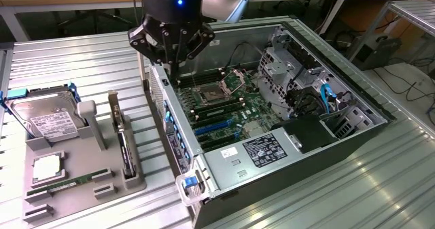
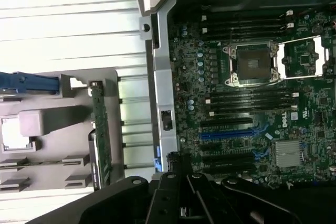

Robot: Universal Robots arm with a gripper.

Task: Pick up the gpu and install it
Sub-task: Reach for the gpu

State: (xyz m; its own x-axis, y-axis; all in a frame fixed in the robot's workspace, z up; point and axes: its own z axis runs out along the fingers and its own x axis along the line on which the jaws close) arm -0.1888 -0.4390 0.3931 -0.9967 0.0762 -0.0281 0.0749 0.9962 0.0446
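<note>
The gpu (image 1: pixel 124 143) stands on its edge in a slot of the grey holder (image 1: pixel 75 198) at the exterior view's left, with its silver bracket at the far end. In the wrist view the gpu (image 2: pixel 101 148) is a thin strip seen edge-on. My gripper (image 1: pixel 171 65) hangs above the left wall of the open computer case (image 1: pixel 224 168), apart from the gpu and to its right in the exterior view. The gripper (image 2: pixel 177 170) is shut and holds nothing. Below it lies the motherboard (image 2: pixel 247 108) with a blue card slot (image 2: pixel 226 134).
The holder also carries a silver hard drive (image 1: pixel 46 119), a square chip (image 1: pixel 46 167) and a green memory stick (image 1: pixel 68 182). Inside the case are a CPU socket (image 1: pixel 209 94), a drive cage (image 1: pixel 289 61), cables and the power supply (image 1: pixel 268 150). A ribbed metal table (image 1: pixel 81 61) lies underneath.
</note>
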